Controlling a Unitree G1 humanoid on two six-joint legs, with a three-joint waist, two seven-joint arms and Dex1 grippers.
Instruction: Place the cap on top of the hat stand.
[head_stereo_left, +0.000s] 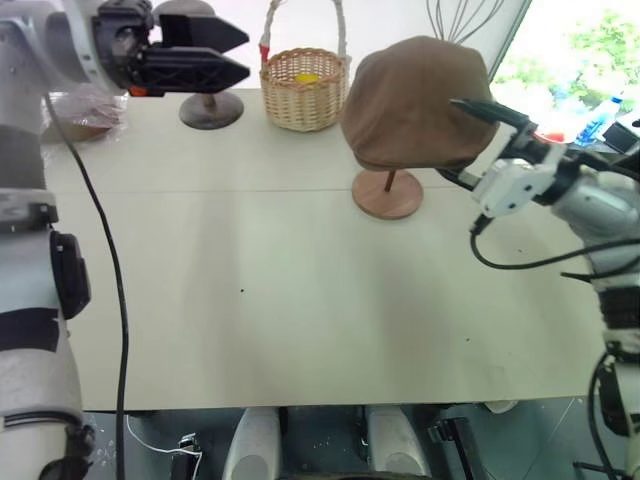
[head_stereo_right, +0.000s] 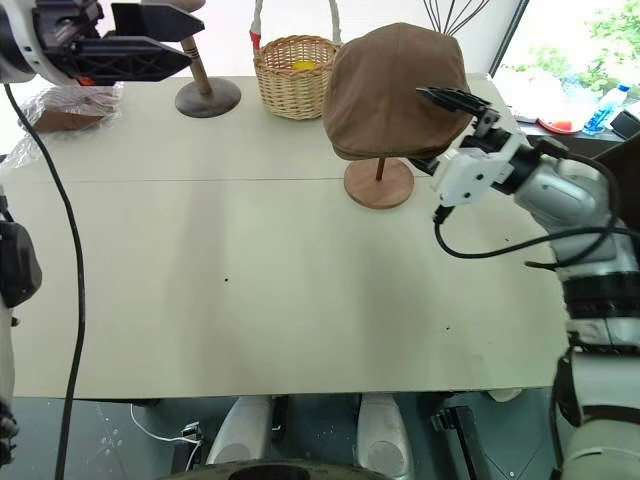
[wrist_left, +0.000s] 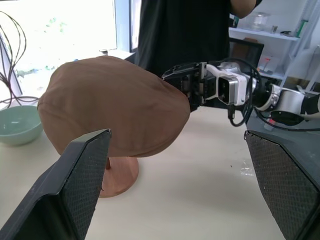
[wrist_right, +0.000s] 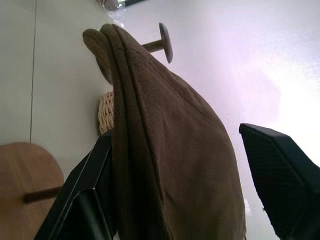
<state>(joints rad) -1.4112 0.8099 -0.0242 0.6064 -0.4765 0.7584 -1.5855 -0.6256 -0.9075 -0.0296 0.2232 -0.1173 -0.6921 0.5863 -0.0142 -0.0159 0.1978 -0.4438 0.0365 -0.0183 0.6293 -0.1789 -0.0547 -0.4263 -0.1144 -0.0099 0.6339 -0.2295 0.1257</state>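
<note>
On the table (head_stereo_left: 300, 300) stand two wooden stands, one wicker basket, one plastic-wrapped bundle and one pale green bowl, with one cap over all. The hat stand (head_stereo_left: 388, 192) is the landmark: its round base and a short piece of thin stem show, while its top disc is hidden under the cap (head_stereo_left: 415, 105), which sits draped over it, wider than the base below. Left of the hat stand, toward the far edge, is the wicker basket (head_stereo_left: 304, 92) with something yellow inside that is too small to name; its handle is cut off by the frame. Farther left of the hat stand stands the darker stand (head_stereo_left: 210, 108), partly hidden behind the left gripper (head_stereo_left: 235, 55). That gripper is raised well left of the hat stand, its two fingers spread wide around nothing. The right gripper (head_stereo_right: 440, 125) is at the hat stand's right side; its fingers stand apart on either side of the cap's edge, and whether they touch the fabric I cannot tell. The plastic-wrapped bundle (head_stereo_left: 85, 112) lies farthest left. The bowl (wrist_left: 17, 125) and a person in dark clothing (wrist_left: 185, 35) are behind the hat stand in the left wrist view.
</note>
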